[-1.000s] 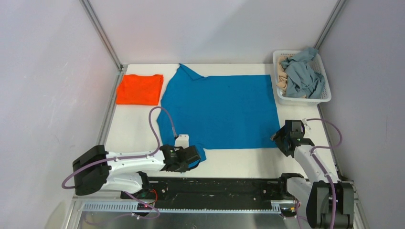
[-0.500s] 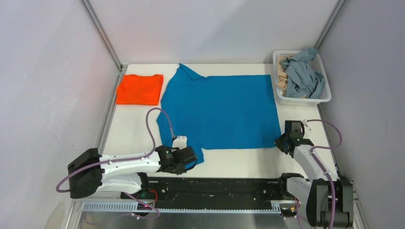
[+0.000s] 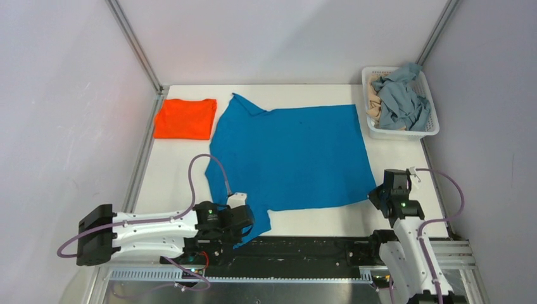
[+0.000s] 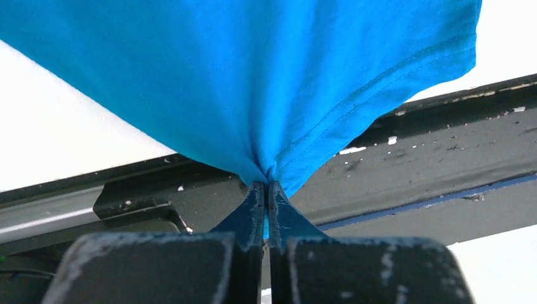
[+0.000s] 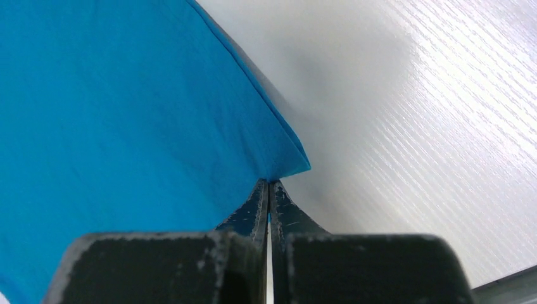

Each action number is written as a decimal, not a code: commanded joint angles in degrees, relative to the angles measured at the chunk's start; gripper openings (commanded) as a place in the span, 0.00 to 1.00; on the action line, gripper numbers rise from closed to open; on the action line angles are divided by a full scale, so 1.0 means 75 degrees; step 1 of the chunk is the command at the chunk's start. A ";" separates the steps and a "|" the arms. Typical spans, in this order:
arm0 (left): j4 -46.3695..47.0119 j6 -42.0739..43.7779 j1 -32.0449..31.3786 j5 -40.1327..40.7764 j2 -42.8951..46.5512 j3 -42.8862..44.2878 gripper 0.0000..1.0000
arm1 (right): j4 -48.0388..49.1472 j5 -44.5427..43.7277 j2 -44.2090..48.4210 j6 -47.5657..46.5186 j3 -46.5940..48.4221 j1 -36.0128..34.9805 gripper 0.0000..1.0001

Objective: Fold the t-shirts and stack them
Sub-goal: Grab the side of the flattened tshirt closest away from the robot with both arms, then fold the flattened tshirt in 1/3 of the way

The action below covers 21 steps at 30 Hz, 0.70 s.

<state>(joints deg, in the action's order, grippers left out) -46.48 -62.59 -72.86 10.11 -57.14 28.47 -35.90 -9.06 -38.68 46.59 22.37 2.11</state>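
Left gripper [image 4: 266, 190]: clenched on a bunched sleeve of the blue t-shirt [image 3: 288, 155]. Right gripper [image 5: 269, 187]: clamped on its hem corner. The shirt lies spread mid-surface [image 3: 171, 177], with the sleeve past the near edge.

Risk: either thin pinch could slip under tension, or cloth could snag on the rail [image 4: 411, 158].

I judge there is free room along the left edge. The orange t-shirt [image 3: 185, 118] and the basket [image 3: 399, 134] fill the far corners.

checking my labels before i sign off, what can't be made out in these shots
- Top view: number of garments in the basket; the grey-blue cloth covers the pile.
- Top view: layers in the folded orange t-shirt; its top layer hides them.
- Both wrist views: outline of the blue t-shirt, cut off by frame edges.
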 commanded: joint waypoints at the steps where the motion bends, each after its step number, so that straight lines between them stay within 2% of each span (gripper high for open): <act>1: -0.0269 -0.0466 -0.0157 -0.0098 0.0292 0.0003 0.00 | -0.0641 0.0118 0.0774 0.0404 -0.0136 0.0019 0.00; 6: -0.0261 -0.0270 -0.0191 0.0623 0.0451 0.0519 0.00 | -0.0525 0.0165 0.0940 0.0258 -0.0171 0.0000 0.00; 12: -0.0230 0.0408 0.0012 0.1924 0.0167 0.1510 0.00 | 0.0013 0.0335 0.0042 -0.0308 0.0255 -0.0012 0.00; 21: -0.0121 0.1869 0.1805 0.2907 -0.0573 0.2987 0.00 | 0.0711 0.0610 -0.1922 -0.0658 0.1486 -0.0080 0.00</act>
<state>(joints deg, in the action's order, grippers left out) -48.03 -54.39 -64.51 25.50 -60.99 46.83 -35.14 -5.52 -49.78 43.66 27.86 1.96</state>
